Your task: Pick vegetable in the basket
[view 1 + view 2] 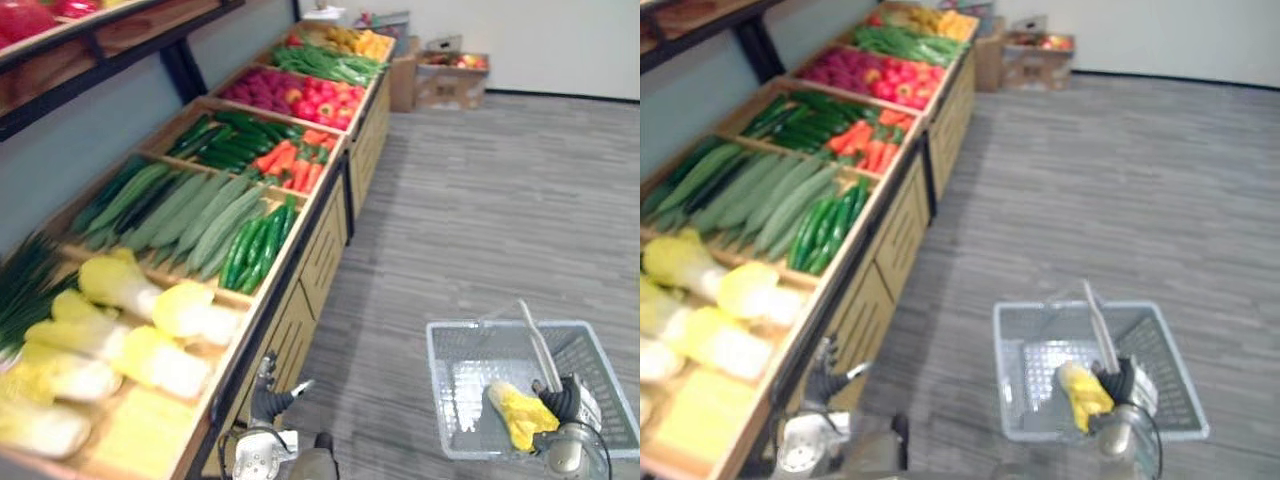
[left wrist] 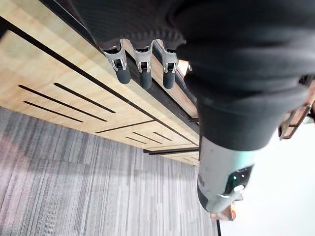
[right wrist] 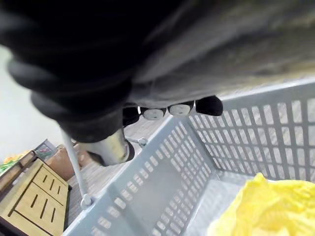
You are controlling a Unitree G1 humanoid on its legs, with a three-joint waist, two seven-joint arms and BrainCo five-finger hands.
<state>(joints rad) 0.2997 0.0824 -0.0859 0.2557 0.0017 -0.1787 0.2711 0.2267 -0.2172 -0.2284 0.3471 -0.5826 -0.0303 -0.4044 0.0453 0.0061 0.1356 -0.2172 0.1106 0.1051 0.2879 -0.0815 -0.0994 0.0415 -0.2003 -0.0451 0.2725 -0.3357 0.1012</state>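
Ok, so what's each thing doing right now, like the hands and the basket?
basket: upright, held by its handle.
yellow cabbage: lying inside the basket.
right hand: fingers curled round the basket's handle.
left hand: fingers open, holding nothing.
vegetable stand: bins stocked.

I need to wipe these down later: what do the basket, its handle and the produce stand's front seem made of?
The basket: pale grey moulded plastic, matte, judging by its perforated grid walls. Its handle: a slim silvery bar, probably metal. The stand front: light wood-grain panels with dark grooves; solid wood or laminate, I cannot tell.
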